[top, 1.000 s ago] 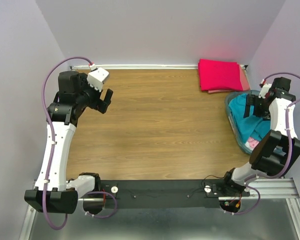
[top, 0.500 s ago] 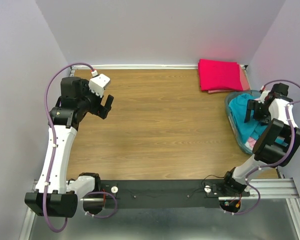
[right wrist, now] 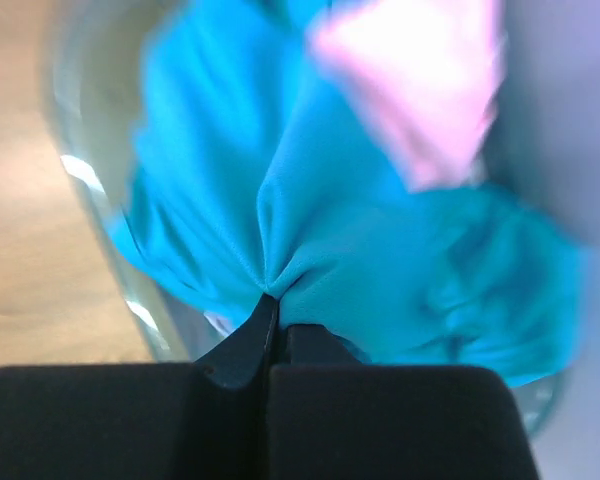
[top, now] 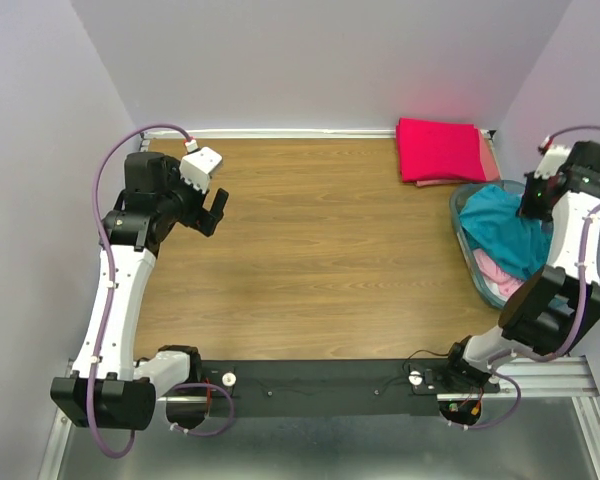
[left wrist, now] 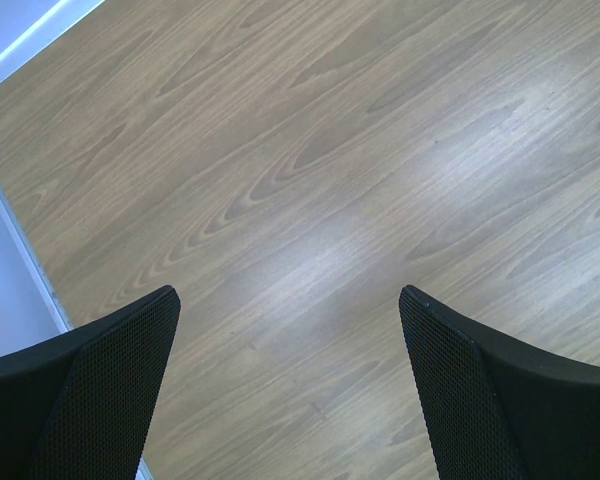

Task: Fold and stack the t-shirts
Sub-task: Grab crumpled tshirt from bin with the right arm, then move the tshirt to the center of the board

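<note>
- The teal t-shirt [right wrist: 380, 260] lies crumpled in the basket [top: 464, 250]. Its heap runs lengthwise along the basket, from far end to near end. No collar or hem can be made out, so I cannot tell which way it points.
- The right gripper [right wrist: 272, 320], over the basket's far right side, has its fingers pressed together on a pinch of this cloth. Folds fan out from the pinch.
- A light pink t-shirt [top: 495, 272] lies under the teal one, at the basket's near end.
- Just beyond the basket's far end lies the folded crimson-pink t-shirt [top: 440, 150], its long side running left to right. It rests on a salmon t-shirt [top: 491, 160], of which only the edges show.
- The left gripper [left wrist: 290, 330] hangs well apart from the basket, across the table, fingers spread wide and holding nothing.
- The basket stands on the right edge of a wood-grain table [top: 310, 250], enclosed by pale lavender walls [top: 310, 60].
</note>
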### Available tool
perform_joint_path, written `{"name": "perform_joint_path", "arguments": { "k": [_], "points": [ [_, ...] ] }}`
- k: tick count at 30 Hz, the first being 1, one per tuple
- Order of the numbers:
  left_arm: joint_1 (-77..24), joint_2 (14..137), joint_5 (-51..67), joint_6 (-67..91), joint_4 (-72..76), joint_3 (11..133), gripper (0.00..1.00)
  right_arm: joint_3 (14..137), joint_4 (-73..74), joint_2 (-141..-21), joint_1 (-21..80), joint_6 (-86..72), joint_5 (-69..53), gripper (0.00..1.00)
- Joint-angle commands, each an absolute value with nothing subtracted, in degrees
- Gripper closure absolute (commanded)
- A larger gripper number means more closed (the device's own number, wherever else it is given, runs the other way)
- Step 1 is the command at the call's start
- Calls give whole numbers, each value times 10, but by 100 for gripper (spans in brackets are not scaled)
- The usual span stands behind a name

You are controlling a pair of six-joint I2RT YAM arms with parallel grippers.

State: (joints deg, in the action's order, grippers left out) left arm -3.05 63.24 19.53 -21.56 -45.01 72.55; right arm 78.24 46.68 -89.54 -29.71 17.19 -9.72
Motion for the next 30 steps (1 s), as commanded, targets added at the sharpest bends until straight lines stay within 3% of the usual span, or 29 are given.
{"name": "perform_joint_path", "arguments": {
  "k": [1,8,19,24,25,27,28,30],
  "points": [
    [-28,635,198,-223,-440,729,2,878,512,-851,-300,192,-161,100],
    [-28,647,206,-217,-436,744,2,1009,591,-854,-257,203,-290,99],
    [-25,686,192,-210,-458,840,2,1242,602,-918,54,142,-285,99],
    [-21,697,208,-198,-468,875,2,1227,577,-947,182,149,-275,99],
    [-20,695,212,-193,-466,876,2,1217,577,-953,200,154,-274,96],
    [-17,693,223,-191,-463,872,2,1181,581,-964,231,167,-279,6],
    [-17,693,228,-191,-463,868,2,1169,584,-969,233,169,-281,0],
    [-16,694,244,-195,-465,855,2,1142,593,-981,233,168,-275,0]
  ]
}}
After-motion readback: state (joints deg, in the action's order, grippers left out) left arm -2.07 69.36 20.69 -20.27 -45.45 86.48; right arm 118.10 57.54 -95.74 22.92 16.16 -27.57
